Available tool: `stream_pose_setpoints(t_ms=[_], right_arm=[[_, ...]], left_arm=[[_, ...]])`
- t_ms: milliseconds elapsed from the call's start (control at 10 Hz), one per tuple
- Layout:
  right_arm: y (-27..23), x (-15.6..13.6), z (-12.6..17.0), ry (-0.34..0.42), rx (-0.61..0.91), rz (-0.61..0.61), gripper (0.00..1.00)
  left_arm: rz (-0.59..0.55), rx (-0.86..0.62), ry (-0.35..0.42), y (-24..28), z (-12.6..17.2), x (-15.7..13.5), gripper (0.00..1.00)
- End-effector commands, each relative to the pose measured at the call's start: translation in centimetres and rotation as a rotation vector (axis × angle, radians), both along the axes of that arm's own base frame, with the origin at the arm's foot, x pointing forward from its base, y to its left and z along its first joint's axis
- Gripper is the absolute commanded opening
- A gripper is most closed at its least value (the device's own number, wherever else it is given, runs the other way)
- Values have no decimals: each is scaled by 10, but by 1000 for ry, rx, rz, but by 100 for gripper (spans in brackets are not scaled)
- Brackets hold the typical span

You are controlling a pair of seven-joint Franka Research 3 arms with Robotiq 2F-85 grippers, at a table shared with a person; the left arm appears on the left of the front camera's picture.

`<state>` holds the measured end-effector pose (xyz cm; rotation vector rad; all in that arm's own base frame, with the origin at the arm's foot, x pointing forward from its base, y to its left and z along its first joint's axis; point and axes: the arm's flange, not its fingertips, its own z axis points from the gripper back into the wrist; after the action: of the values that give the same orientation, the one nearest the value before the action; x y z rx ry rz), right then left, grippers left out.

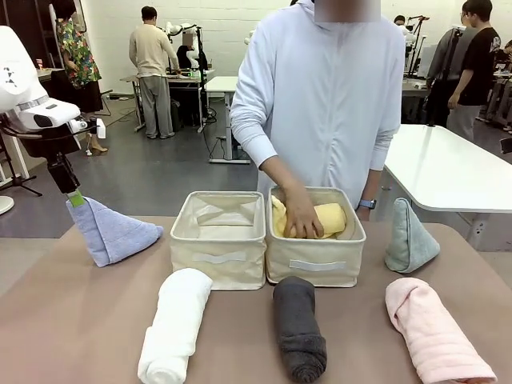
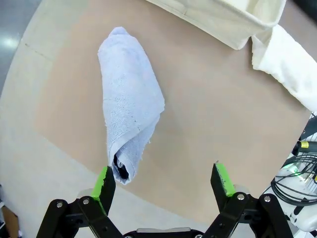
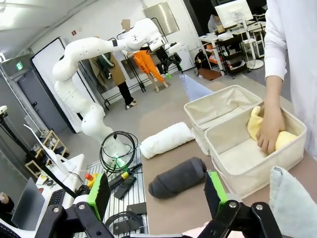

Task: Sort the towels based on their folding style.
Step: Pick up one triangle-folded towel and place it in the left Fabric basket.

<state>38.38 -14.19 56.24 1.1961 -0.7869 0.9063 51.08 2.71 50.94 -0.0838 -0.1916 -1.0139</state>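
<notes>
My left gripper (image 1: 76,198) hangs open just above the tip of the lavender-blue cone towel (image 1: 112,232) at the table's left. In the left wrist view that towel (image 2: 130,99) lies below the spread fingertips (image 2: 105,182). The person's hand (image 1: 302,214) presses the yellow roll (image 1: 330,218) into the right bin (image 1: 316,268). The white roll (image 1: 176,324), dark grey roll (image 1: 298,328) and pink roll (image 1: 436,332) lie along the front. A sage green cone (image 1: 410,238) stands at the right. My right gripper (image 3: 158,191) is open, holding nothing, well short of the dark grey roll (image 3: 178,177).
The left beige bin (image 1: 218,256) stands against the right one at mid table and holds no towel. The person stands close behind the bins. Bare tabletop lies between the rolls and at the front left corner.
</notes>
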Motion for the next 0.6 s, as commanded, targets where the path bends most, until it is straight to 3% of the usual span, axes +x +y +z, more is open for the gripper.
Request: stream_pose_setpoints(t_ms=[0,400,500], right_arm=[[1,3,2,-20,33,3,100],[1,3,2,-20,33,3,100],[1,3,2,-20,33,3,100]], left_arm=[[-13,2,-2,-3,-1,-4,100],[-7,0,2,-4,-1,0,100],[60,-23,15,-1,-4,18,100]])
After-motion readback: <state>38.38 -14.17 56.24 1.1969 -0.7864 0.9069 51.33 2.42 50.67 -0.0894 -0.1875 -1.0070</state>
